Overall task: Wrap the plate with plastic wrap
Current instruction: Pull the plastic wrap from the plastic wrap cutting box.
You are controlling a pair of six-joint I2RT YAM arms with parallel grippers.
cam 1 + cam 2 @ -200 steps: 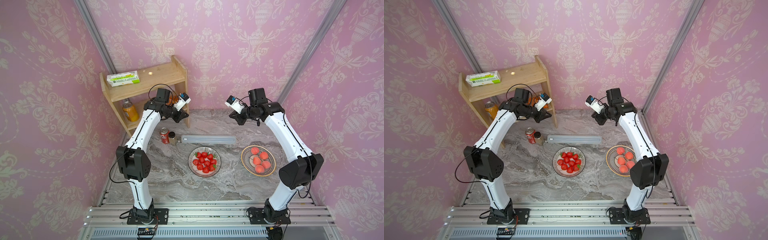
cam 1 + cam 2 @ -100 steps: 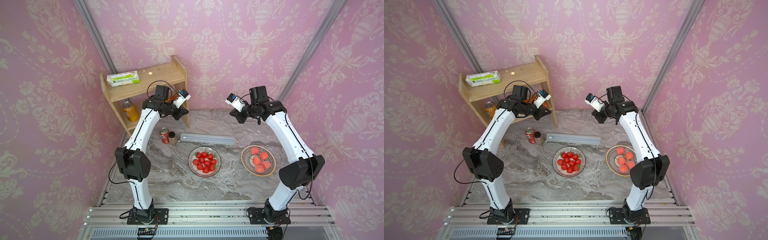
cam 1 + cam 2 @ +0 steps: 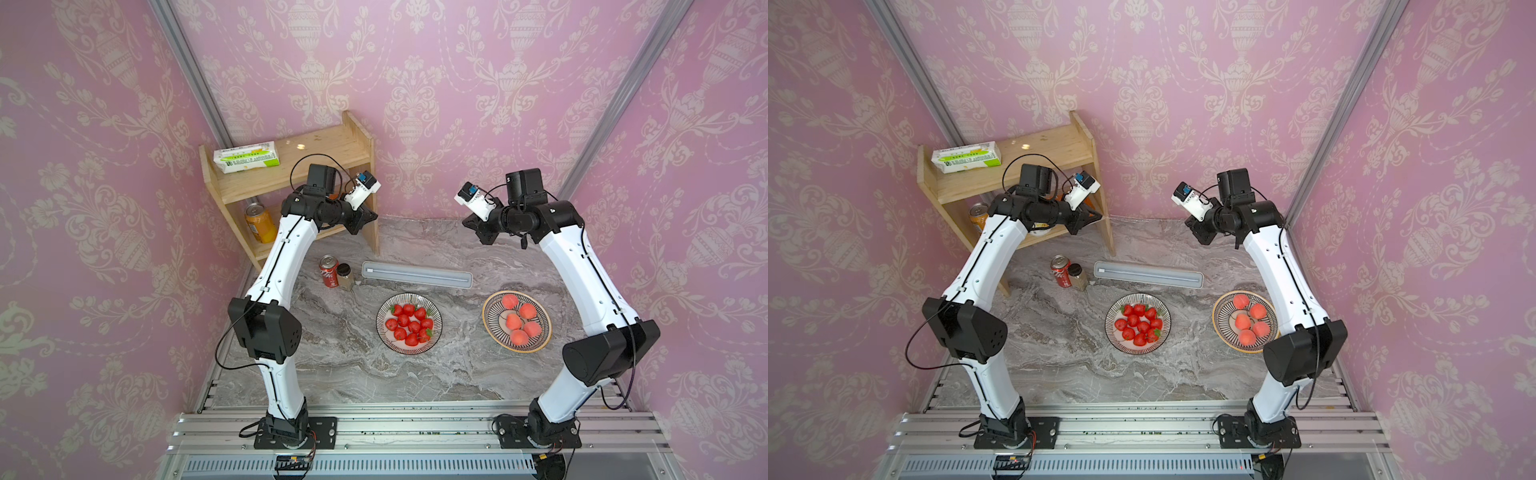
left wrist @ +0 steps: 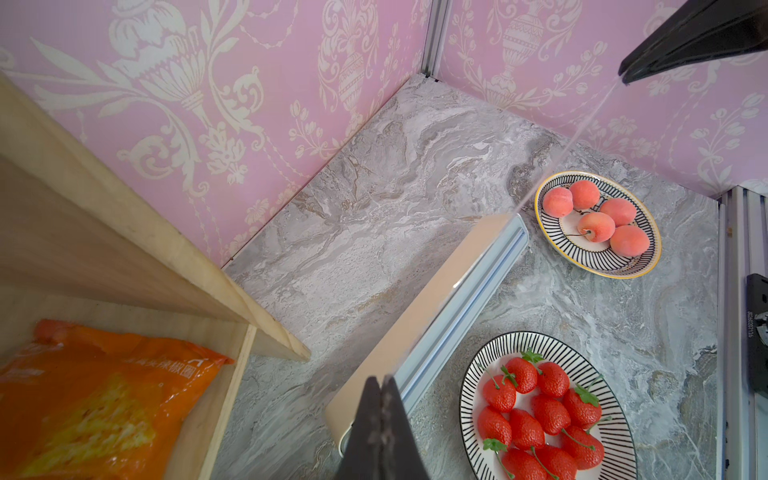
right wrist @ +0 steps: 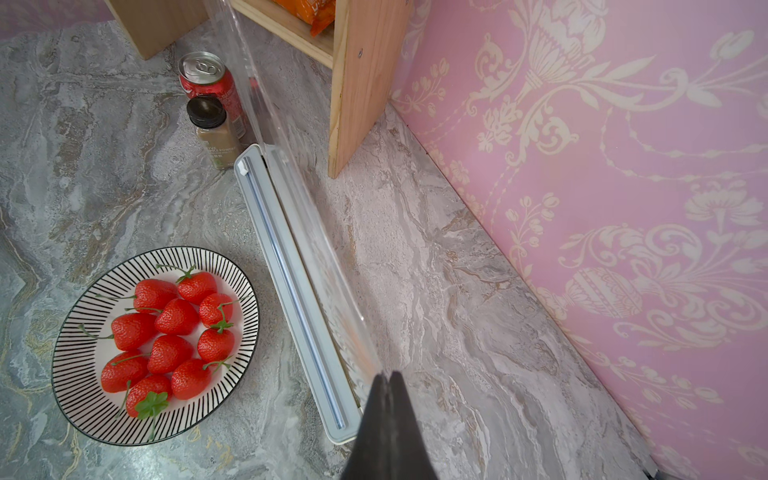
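Both the left pincer and right pincer clamp plastic wrap above the marble tabletop (pink-papered walls).

Open counter lies in front of the strawberry plate and peach plate. Behind them the dispenser box, plastic wrap rising from it, and the wooden shelf block passage.

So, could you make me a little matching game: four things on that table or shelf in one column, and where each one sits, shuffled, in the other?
Things:
1. strawberries
2. peaches
3. red can
4. green-and-white box

Places:
A. on top of the wooden shelf
B. in the gold-rimmed plate
C. right beside the spice jar
D. in the plate without a gold rim

Pairs: 1-D, 2-B, 3-C, 4-A
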